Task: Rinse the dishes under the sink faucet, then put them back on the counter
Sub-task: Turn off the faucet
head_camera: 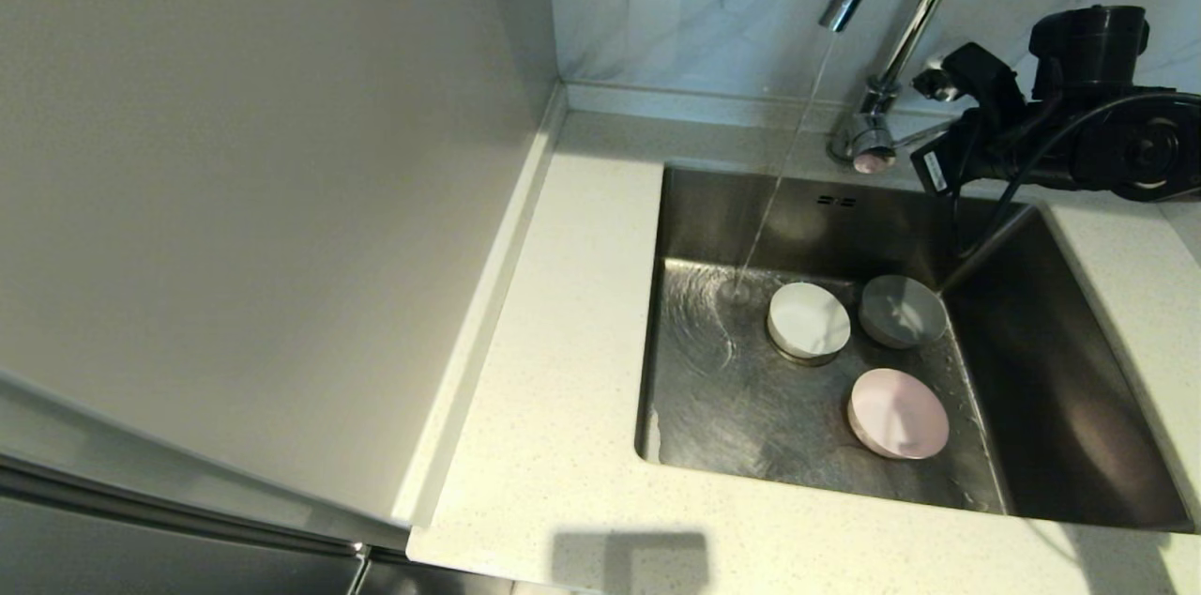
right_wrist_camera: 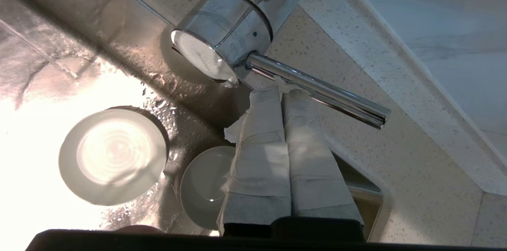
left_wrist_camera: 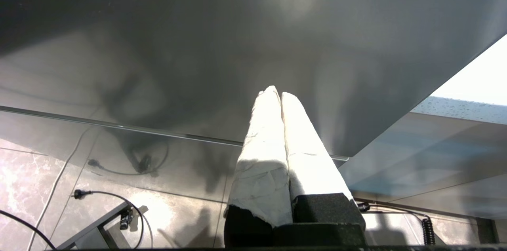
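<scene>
Three bowls lie on the floor of the sink [head_camera: 1060, 389]: white [head_camera: 809, 321], grey [head_camera: 903, 311] and pink [head_camera: 898, 412]. The faucet [head_camera: 915, 4] is running, and its stream [head_camera: 779, 173] lands left of the white bowl, touching none of them. My right arm [head_camera: 1079, 140] reaches to the faucet base from the right. The right gripper [right_wrist_camera: 280, 89] is shut and holds nothing, its tips against the lever [right_wrist_camera: 317, 88]. Beyond it lie the grey bowl [right_wrist_camera: 202, 187] and the white bowl [right_wrist_camera: 113, 156]. My left gripper [left_wrist_camera: 277, 93] is shut and empty, down in front of a cabinet, out of the head view.
The counter [head_camera: 563, 342] runs left of and in front of the sink, with a tall grey panel [head_camera: 235, 201] along its left edge. The marbled wall [head_camera: 694, 4] stands behind the faucet. Cables lie on the floor [left_wrist_camera: 99, 195] below the left gripper.
</scene>
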Robot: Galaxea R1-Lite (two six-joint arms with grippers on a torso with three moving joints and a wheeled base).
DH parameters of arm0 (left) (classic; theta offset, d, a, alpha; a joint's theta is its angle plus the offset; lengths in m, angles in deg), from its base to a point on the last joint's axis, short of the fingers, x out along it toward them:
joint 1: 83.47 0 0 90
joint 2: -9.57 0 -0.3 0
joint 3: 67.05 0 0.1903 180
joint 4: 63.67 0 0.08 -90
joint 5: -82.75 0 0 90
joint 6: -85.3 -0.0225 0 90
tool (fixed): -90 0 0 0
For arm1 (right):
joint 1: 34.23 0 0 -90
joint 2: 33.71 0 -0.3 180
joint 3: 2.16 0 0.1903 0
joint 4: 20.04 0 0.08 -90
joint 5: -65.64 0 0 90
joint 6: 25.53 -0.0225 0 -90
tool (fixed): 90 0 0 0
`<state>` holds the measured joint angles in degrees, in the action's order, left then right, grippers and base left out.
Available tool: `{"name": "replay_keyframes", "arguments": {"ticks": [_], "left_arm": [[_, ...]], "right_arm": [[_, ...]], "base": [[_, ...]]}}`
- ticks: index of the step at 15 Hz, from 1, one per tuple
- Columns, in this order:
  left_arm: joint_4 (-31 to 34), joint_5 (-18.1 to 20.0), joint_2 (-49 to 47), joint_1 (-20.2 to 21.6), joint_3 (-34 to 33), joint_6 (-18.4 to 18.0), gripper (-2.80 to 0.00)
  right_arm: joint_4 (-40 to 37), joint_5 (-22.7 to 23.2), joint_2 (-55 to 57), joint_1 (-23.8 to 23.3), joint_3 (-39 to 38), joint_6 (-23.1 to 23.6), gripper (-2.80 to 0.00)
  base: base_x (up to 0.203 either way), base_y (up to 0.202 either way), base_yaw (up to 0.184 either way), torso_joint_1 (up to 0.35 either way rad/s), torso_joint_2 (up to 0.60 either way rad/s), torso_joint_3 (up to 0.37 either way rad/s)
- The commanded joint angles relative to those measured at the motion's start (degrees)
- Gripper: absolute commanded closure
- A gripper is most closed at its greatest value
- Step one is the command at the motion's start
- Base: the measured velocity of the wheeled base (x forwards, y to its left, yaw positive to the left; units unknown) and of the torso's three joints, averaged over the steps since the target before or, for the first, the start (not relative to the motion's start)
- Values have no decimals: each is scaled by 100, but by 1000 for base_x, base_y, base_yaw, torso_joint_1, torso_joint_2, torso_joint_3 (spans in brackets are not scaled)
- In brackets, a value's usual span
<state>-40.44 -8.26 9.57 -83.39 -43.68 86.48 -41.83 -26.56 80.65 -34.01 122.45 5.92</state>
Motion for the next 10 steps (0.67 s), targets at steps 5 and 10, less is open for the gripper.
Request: {"name": "replay_keyframes", "arguments": {"ticks": [5,10], "left_arm": [[-4,1,18,1,0,5,0],[-4,-5,18,1,0,5,0]], "right_arm": [[10,0,-54,4,10,10,0],[331,0,-63,13,-101,-192,0]], "base": [[0,0,0,0,0,0],[0,0,0,0,0,0]]}}
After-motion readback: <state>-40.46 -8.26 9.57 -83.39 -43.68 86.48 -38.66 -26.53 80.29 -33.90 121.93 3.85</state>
